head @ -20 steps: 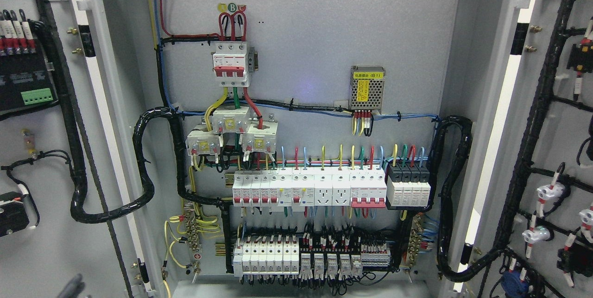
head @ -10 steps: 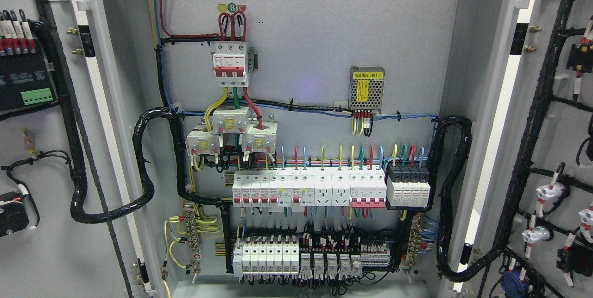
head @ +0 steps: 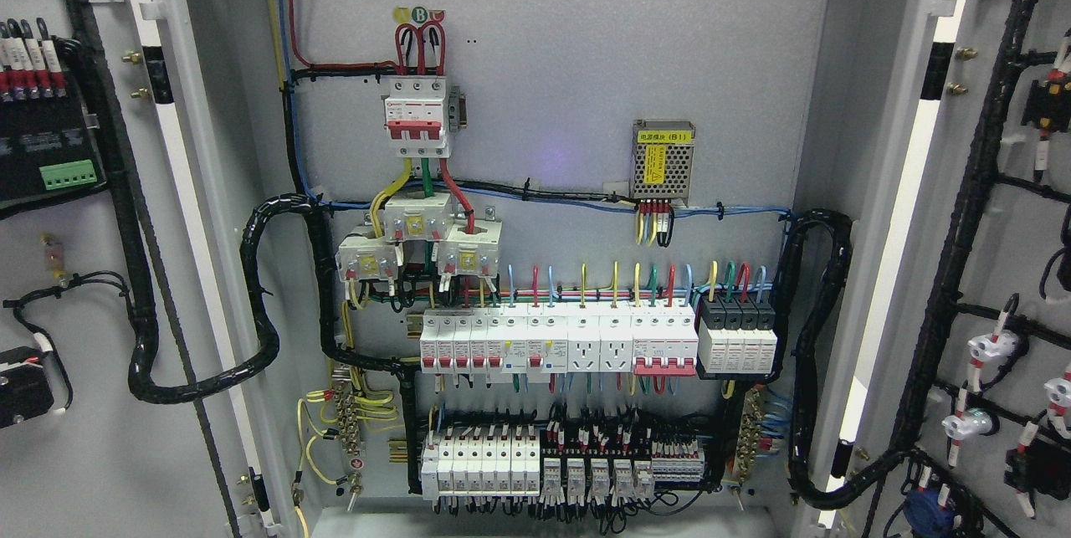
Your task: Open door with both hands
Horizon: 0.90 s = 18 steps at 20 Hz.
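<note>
Standing wide open at the far left of the frame, the left door [head: 75, 454] shows its inner face, with a black terminal block carrying a green connector [head: 69, 174] in the upper left and a thick black cable loom [head: 251, 287] looping from it into the cabinet. In the middle, the backplate [head: 569, 53] is fully exposed: a red-handled main breaker [head: 416, 121] sits upper centre-left, three current transformers [head: 418, 241] cluster just below it, and a small metal-cased power supply [head: 663, 158] hangs to the right of centre. Lower down run a row of white circuit breakers [head: 556, 341] and, beneath that, a second row of breakers and relays [head: 561, 463]. At the far right, the right door [head: 1017, 287] is likewise swung open, with its own black wiring harness [head: 945, 295] and white indicator-lamp backs [head: 996, 345] facing the camera.

Neither robot hand appears anywhere in the frame, so whether their fingers are released or clenched cannot be told. Judging from both leaves lying back and the interior unobstructed, the opening itself looks complete, and this seems to be the final stage of the task. Any remaining move would call only for keeping the arms clear of the doors and the exposed wiring.
</note>
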Each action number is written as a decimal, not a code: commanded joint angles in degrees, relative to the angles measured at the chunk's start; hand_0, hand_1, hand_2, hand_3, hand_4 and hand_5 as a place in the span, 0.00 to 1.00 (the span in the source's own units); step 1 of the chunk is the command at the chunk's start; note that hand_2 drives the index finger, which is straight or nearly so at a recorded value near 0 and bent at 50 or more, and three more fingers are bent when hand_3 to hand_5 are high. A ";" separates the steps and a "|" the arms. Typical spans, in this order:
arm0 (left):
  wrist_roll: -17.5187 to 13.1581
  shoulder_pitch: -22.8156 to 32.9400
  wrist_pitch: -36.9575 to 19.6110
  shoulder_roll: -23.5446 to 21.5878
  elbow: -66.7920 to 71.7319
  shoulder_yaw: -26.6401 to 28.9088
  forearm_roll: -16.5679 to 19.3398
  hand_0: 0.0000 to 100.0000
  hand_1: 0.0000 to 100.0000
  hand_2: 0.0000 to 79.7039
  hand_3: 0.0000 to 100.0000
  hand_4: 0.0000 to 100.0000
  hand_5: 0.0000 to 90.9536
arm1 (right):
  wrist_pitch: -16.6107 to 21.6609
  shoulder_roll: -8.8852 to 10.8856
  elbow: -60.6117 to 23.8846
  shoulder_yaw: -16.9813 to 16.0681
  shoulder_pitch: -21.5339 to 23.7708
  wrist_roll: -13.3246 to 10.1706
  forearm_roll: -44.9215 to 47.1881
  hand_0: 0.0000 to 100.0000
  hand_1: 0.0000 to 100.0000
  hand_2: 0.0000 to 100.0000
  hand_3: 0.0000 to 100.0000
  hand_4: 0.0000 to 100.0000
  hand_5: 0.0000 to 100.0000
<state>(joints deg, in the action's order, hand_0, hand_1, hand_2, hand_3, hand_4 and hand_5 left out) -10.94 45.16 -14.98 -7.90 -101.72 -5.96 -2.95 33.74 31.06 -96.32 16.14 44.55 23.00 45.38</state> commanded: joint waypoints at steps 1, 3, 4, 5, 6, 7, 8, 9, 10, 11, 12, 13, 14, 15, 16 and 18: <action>-2.06 13.89 6.17 -3.61 1.78 7.70 0.13 0.12 0.39 0.00 0.00 0.00 0.00 | -3.23 -5.91 17.89 6.09 0.11 -2.52 -1.87 0.12 0.39 0.00 0.00 0.00 0.00; -2.33 15.30 9.96 -3.53 6.16 10.17 0.13 0.12 0.39 0.00 0.00 0.00 0.00 | -6.57 -8.37 25.26 6.01 -2.44 -2.52 -3.62 0.12 0.39 0.00 0.00 0.00 0.00; -2.25 15.40 11.45 -3.53 8.88 10.79 0.22 0.12 0.39 0.00 0.00 0.00 0.00 | -8.06 -9.60 29.39 6.01 -4.02 -2.61 -4.68 0.12 0.39 0.00 0.00 0.00 0.00; -2.07 15.40 13.03 -3.53 12.04 10.97 0.31 0.12 0.39 0.00 0.00 0.00 0.00 | -9.21 -11.36 33.78 5.92 -5.86 -2.52 -5.73 0.12 0.39 0.00 0.00 0.00 0.00; -1.89 15.31 14.18 -3.61 15.99 10.97 0.40 0.12 0.39 0.00 0.00 0.00 0.00 | -9.74 -13.20 38.35 5.83 -7.70 -2.61 -6.61 0.12 0.39 0.00 0.00 0.00 0.00; -1.81 14.96 14.45 -3.53 19.95 10.88 0.48 0.12 0.39 0.00 0.00 0.00 0.00 | -10.10 -14.87 43.18 5.74 -9.72 -2.61 -7.49 0.12 0.39 0.00 0.00 0.00 0.00; -1.72 14.61 14.37 -3.44 24.51 10.62 0.48 0.12 0.39 0.00 0.00 0.00 0.00 | -10.27 -17.15 48.63 5.57 -12.01 -2.52 -8.37 0.12 0.39 0.00 0.00 0.00 0.00; -1.63 13.74 14.28 -3.35 29.25 10.53 0.48 0.12 0.39 0.00 0.00 0.00 0.00 | -10.28 -19.61 54.68 5.39 -14.55 -2.61 -9.60 0.12 0.39 0.00 0.00 0.00 0.00; -1.63 12.25 14.11 -3.26 33.65 10.35 0.48 0.12 0.39 0.00 0.00 0.00 0.00 | -10.28 -22.16 61.18 5.22 -17.45 -2.52 -11.09 0.12 0.39 0.00 0.00 0.00 0.00; -1.63 10.41 14.02 -3.26 38.48 10.35 0.48 0.12 0.39 0.00 0.00 0.00 0.00 | -10.10 -24.53 67.34 5.22 -20.35 -2.61 -12.67 0.12 0.39 0.00 0.00 0.00 0.00; -1.63 7.78 13.76 -3.17 43.92 10.26 0.48 0.12 0.39 0.00 0.00 0.00 0.00 | -10.10 -26.38 73.49 5.13 -23.16 -2.61 -14.08 0.12 0.39 0.00 0.00 0.00 0.00; -1.54 4.53 13.67 -3.26 49.72 9.65 0.48 0.12 0.39 0.00 0.00 0.00 0.00 | -10.01 -28.14 79.12 5.04 -25.89 -2.78 -15.14 0.12 0.39 0.00 0.00 0.00 0.00; -1.54 1.02 13.67 -3.26 55.78 8.78 0.40 0.12 0.39 0.00 0.00 0.00 0.00 | -10.10 -30.16 84.14 5.04 -28.44 -2.78 -15.50 0.12 0.39 0.00 0.00 0.00 0.00; -1.54 -2.41 13.32 -3.09 61.59 8.07 0.31 0.12 0.39 0.00 0.00 0.00 0.00 | -10.27 -31.84 88.28 5.21 -30.81 -3.04 -15.67 0.12 0.39 0.00 0.00 0.00 0.00; -1.37 -5.40 12.10 -2.91 66.69 7.28 -0.13 0.12 0.39 0.00 0.00 0.00 0.00 | -10.71 -32.90 91.54 5.48 -32.75 -4.18 -16.37 0.12 0.39 0.00 0.00 0.00 0.00; -0.93 -9.81 8.85 -2.12 74.01 6.66 -0.31 0.12 0.39 0.00 0.00 0.00 0.00 | -13.33 -33.78 93.85 5.22 -35.14 -9.61 -19.53 0.12 0.39 0.00 0.00 0.00 0.00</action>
<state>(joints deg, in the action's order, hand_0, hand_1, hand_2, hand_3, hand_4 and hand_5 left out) -12.31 46.79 -3.17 -10.46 -67.28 1.08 -2.77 22.66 11.62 -41.74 20.49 19.86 17.98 31.54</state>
